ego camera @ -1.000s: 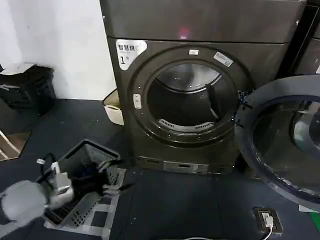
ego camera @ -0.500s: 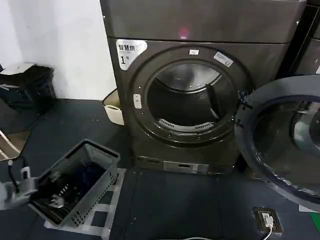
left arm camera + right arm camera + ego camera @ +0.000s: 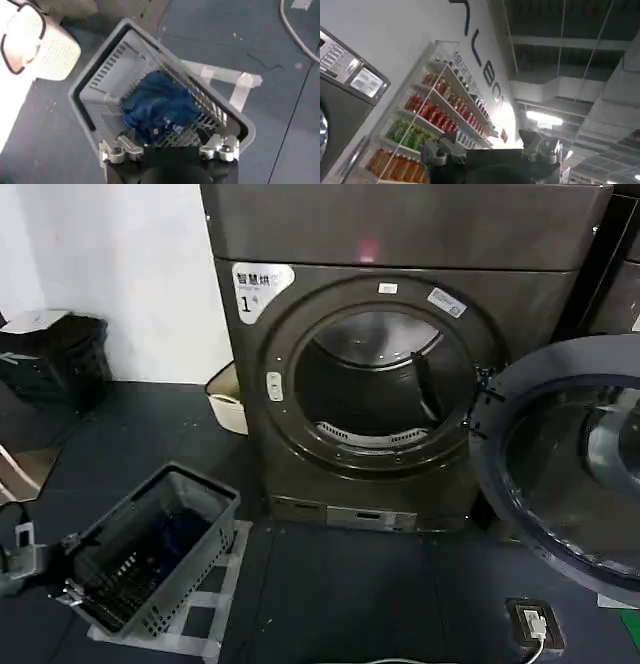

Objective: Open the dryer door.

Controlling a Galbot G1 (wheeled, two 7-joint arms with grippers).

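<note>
Dryer door (image 3: 565, 469): it hangs wide open at the right side of the dark grey machine (image 3: 400, 244), swung out over the floor, with its chrome ring and dark glass turned toward the room.
Drum hole (image 3: 375, 389): it is round and bare, and the shiny inside shows. The job looks done.
Sticker (image 3: 258, 287): the white "1" sits at the top left corner of the machine front.
Left gripper (image 3: 169, 149): it hangs right above the grey basket (image 3: 90, 95) on the floor, near the front left corner of the machine. Its two fingers (image 3: 120, 149) stand apart and hold nothing.
Blue cloth (image 3: 157, 107): it lies inside the basket.
Right gripper (image 3: 490, 150): it points up at a shelf of bottles (image 3: 425, 107), away from the work. Its fingers are spread and hold nothing.
Plug box (image 3: 537, 624): it sits on the floor under the open door, with a white cord.
What could go wrong: an arm moving near the door could bump it and swing it back shut.
Another risk: the left arm is low, so it could knock the basket and tip it.
</note>
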